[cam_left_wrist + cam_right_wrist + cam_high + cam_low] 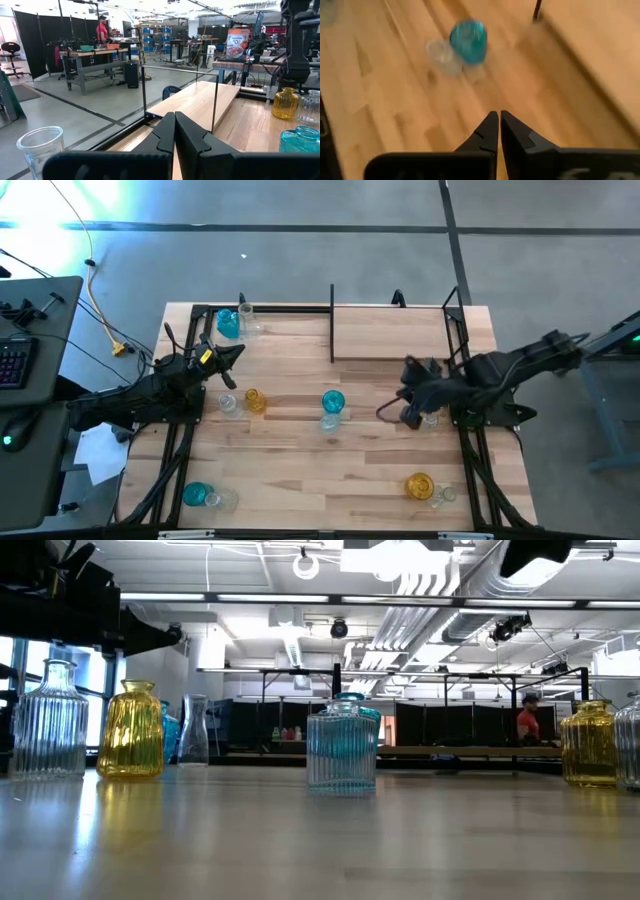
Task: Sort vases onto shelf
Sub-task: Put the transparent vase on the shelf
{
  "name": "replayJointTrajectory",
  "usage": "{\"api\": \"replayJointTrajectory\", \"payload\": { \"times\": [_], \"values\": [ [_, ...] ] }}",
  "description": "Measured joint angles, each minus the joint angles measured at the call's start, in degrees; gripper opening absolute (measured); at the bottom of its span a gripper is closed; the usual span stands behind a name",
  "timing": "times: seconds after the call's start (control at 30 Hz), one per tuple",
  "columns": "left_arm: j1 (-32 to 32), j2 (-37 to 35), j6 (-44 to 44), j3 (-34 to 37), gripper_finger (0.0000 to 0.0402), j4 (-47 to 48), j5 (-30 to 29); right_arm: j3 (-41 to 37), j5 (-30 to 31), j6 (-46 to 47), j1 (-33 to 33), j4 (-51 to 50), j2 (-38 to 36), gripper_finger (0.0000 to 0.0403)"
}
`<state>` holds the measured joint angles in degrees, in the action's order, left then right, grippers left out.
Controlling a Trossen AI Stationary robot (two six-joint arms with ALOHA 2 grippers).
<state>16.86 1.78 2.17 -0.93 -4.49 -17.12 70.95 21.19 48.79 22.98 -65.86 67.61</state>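
Observation:
Small glass vases stand upright on the wooden table in pairs: a teal vase (333, 401) with a clear one mid-table, an amber vase (255, 401) beside a clear one, and a teal vase (228, 325) by the far-left corner. More stand along the near edge. The shelf (390, 333), a light board in a thin black frame, lies at the far right with nothing on it. My left gripper (238, 350) is shut and hovers between the far-left pair and the amber vase. My right gripper (499, 116) is shut, above the table, right of the mid-table teal vase (468, 41).
A teal vase (197, 495) and an amber vase (420, 485), each with a clear one beside it, stand near the table's near edge. Black frame rails run down both table sides. A desk with a keyboard (12, 360) is left of the table. A person (527, 722) stands far off.

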Motion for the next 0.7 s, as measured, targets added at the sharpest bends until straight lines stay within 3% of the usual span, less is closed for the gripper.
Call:
{"api": "replayJointTrajectory", "payload": {
  "times": [0.4,0.7],
  "values": [
    [-0.01,-0.01,0.00,0.00,0.0001,0.00,0.01,8.03,-19.29,35.97,15.24,-8.33,13.32,0.0129],
    [-0.01,0.00,-0.01,0.00,0.0001,-0.02,0.00,9.65,-22.32,60.69,29.69,-11.68,15.02,0.0161]
  ]
}}
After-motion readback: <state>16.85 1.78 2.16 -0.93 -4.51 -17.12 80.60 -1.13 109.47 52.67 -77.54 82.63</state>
